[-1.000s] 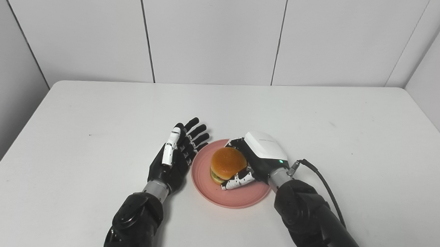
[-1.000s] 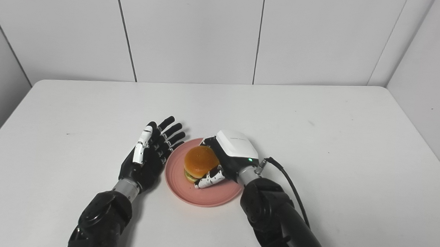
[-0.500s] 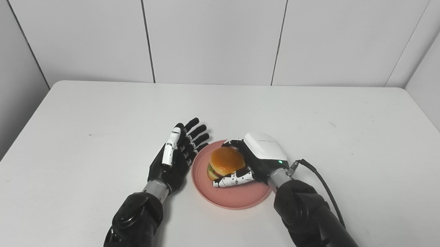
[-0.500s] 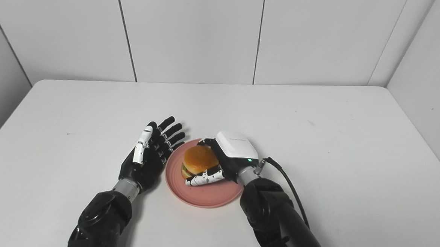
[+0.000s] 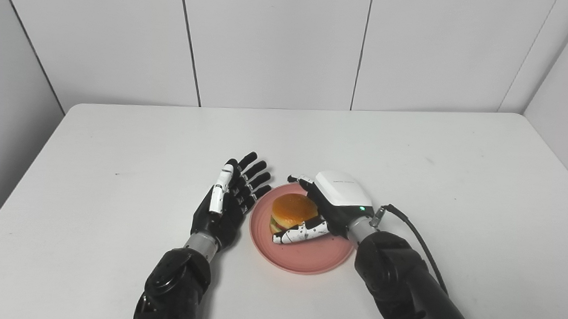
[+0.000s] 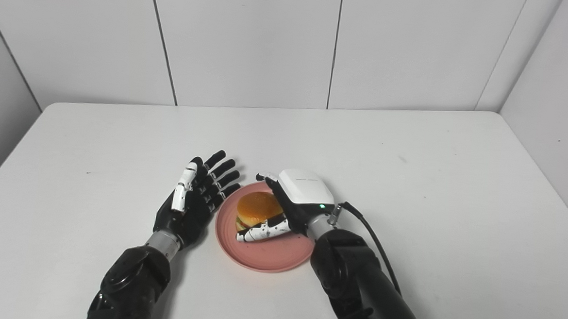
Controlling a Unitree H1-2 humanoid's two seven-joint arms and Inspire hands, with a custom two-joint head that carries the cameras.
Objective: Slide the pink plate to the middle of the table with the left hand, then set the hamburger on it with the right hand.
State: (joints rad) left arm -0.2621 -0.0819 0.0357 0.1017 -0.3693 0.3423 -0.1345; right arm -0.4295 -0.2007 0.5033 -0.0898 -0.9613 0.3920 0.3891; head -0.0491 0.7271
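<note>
Presently I am holding the right hand (image 5: 327,208) around the hamburger (image 5: 293,213), which is resting on the pink plate (image 5: 303,255). The plate is sitting near the middle of the desk (image 5: 120,136), roughly midway between its left and right edges. The fingers (image 5: 298,180) are reaching past the far side of the bun and the thumb (image 5: 299,233) is lying along its near side; they are looking loosened, not clamped, though I cannot tell for certain whether they are touching the bun.

The left hand (image 5: 231,200) is lying open, fingers spread, just beside the plate's left rim and holding nothing.

In my judgement the placing step is nearly done and the release is the matter in hand. To do it well, I am planning to spread the fingers and thumb fully before moving the wrist, then draw the hand upward and back toward the right edge of the desk, so that nothing drags the bun or tips the stacked layers. The left hand is close to the rim; I am keeping it motionless to avoid nudging the plate.
</note>
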